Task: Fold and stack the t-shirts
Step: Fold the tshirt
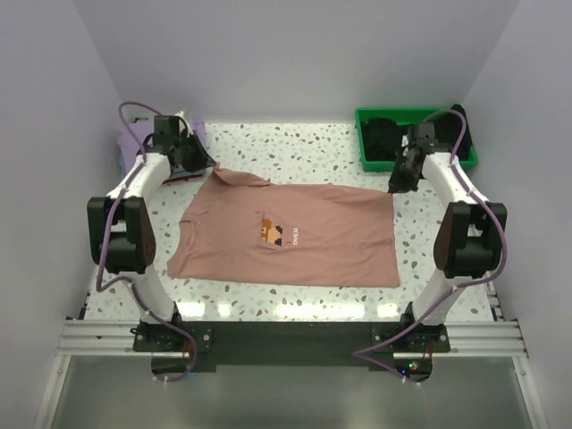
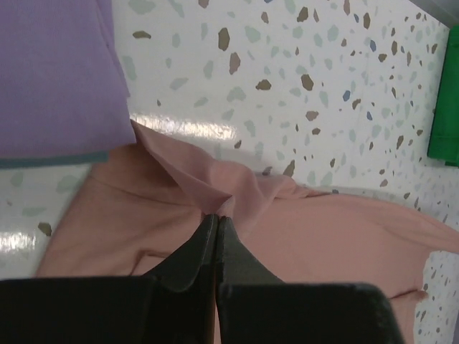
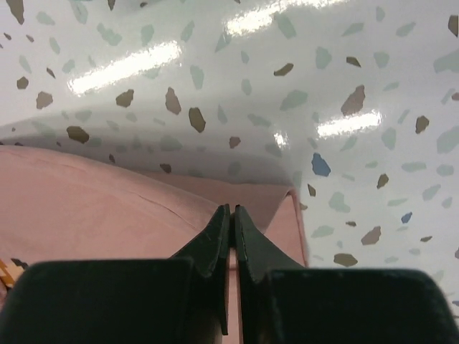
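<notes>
1 pink shirt (image 1: 295, 234) flat; 1 lavender shirt (image 2: 50, 72); 1 tray (image 1: 361, 138) holding black shirt (image 1: 382, 134). Clamped on pink shirt: left gripper (image 2: 216, 221), right gripper (image 3: 232, 213).

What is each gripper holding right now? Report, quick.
Left gripper: closed, pinching the salmon-pink t-shirt at its far edge.
Right gripper: closed on the same shirt's far hem corner.

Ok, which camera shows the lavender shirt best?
Left wrist: the lavender shirt fills its upper left, edge clear. Top external shows it partly hidden by the left arm; right wrist shows none of it.
</notes>
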`<act>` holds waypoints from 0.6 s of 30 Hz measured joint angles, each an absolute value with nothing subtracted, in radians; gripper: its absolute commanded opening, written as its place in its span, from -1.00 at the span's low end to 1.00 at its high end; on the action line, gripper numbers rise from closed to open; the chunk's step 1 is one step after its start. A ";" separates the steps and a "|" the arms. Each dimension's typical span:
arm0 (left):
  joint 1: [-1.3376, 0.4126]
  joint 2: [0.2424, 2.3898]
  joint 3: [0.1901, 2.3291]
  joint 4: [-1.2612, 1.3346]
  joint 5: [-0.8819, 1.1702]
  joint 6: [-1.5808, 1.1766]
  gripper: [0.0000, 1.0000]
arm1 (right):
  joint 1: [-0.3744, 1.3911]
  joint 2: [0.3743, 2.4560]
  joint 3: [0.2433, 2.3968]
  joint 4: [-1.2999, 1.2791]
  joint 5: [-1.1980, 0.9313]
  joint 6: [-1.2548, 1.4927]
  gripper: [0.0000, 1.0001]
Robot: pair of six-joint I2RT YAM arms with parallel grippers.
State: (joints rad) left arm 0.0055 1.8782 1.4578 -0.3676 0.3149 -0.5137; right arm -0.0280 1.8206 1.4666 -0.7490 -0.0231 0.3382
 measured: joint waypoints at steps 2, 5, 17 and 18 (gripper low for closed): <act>0.004 1.797 1.388 -0.364 0.315 -0.514 -1.00 | -0.028 1.773 1.427 -0.747 -0.027 0.337 -1.00; 0.000 1.667 1.291 -0.353 0.311 -0.513 -1.00 | -0.028 1.712 1.369 -0.741 -0.027 0.336 -1.00; -0.001 1.228 0.974 -0.381 0.204 -0.523 -1.00 | -0.028 1.518 1.146 -0.730 -0.018 0.316 -1.00; -0.001 1.199 0.960 -0.385 0.201 -0.527 -1.00 | -0.028 1.504 1.135 -0.728 -0.017 0.313 -1.00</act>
